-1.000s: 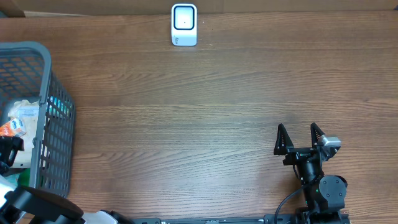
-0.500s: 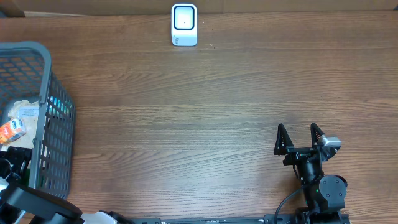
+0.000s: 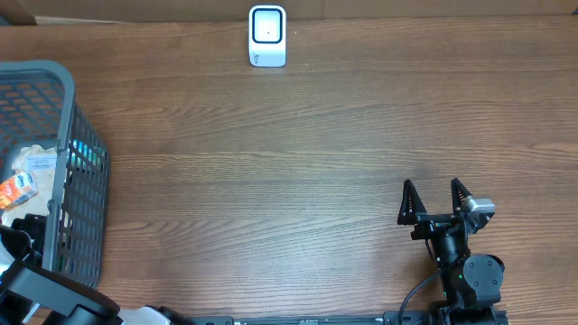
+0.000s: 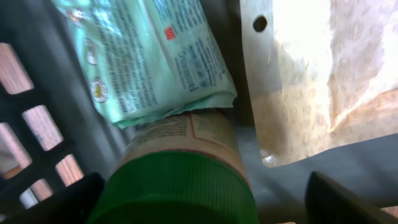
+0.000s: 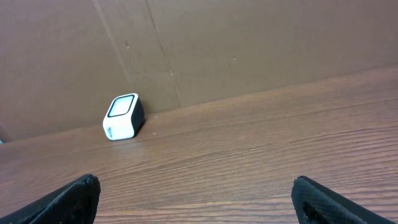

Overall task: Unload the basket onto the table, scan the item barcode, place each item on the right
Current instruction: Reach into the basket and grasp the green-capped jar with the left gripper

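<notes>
The bottle [image 4: 208, 134] with the green lid [image 4: 177, 186] sits inside the grey basket [image 3: 65, 117] at the left edge of the table [image 3: 298, 153]; in the left wrist view the lid fills the lower middle, with a cream label showing just above it. The left pincer [image 4: 202, 190] reaches into the basket with its jaws wide, one finger on each side of the lid; the finger at the left of that view is right at the lid's edge, and I cannot tell whether it touches; the finger at the right stands apart from the lid, so nothing is gripped. A mint-green packet [image 4: 143, 56] covered in small print lies with its lower end over the bottle's shoulder; a pale pouch [image 4: 311, 81] with a punched hole near one corner lies just beside the bottle, on the right of that view; the basket's dark wall, with its openings, runs down the left.

From overhead, the left arm [image 3: 45, 293] comes in at the bottom left corner and goes into the near end of the basket; an orange packet [image 3: 16, 188] lies farther in. The scanner [image 3: 267, 36], a small white box with a dark window, stands at the far edge of the table, well apart from the basket. The right pincer [image 3: 433, 187] sits low over the right part of the table, jaws spread wide and empty, pointing toward the far edge; its wrist view shows the scanner ahead and to the left, in front of a brown cardboard wall [image 5: 249, 43].
</notes>
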Motion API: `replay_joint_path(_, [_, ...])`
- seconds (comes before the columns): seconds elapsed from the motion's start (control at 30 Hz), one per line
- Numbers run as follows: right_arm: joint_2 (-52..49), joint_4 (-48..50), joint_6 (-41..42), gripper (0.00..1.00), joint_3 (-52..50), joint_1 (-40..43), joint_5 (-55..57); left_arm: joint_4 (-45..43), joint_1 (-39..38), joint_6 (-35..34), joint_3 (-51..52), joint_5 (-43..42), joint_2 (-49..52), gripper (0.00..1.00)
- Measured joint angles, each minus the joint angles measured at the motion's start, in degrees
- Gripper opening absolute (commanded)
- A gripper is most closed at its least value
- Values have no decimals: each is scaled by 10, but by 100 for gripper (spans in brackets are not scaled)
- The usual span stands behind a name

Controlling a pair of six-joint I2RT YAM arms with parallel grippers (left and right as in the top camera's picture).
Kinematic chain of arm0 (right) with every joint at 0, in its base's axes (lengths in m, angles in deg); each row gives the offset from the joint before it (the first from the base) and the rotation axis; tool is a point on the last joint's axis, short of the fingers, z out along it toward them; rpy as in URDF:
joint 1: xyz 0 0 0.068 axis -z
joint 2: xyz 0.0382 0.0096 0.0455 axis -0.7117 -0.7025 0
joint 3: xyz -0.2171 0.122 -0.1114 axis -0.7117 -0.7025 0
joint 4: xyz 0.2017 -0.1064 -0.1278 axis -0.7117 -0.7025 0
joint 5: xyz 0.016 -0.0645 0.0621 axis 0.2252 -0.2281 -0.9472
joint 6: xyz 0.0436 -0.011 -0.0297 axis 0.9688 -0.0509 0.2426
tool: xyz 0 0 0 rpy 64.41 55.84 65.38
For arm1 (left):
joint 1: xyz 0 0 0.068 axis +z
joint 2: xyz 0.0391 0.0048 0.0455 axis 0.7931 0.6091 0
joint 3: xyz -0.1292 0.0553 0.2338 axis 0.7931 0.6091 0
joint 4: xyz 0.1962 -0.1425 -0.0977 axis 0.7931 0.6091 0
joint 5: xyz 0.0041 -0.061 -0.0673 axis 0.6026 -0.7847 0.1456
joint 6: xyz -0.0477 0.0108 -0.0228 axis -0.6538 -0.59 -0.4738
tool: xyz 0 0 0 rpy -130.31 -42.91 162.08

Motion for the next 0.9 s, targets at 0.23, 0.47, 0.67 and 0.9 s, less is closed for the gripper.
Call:
replay_joint_path(0.23, [0, 0, 0, 100, 0, 0, 0, -8, -1, 1, 10, -4, 0, 66])
replay_joint_path(0.47, [0, 0, 0, 100, 0, 0, 0, -8, -2, 5, 10, -6, 0, 45])
replay_joint_path(0.67, [0, 0, 0, 100, 0, 0, 0, -7, -2, 8, 10, -6, 0, 37])
replay_joint_path(0.9, [0, 0, 0, 100, 0, 0, 0, 40, -2, 8, -16, -9, 0, 31])
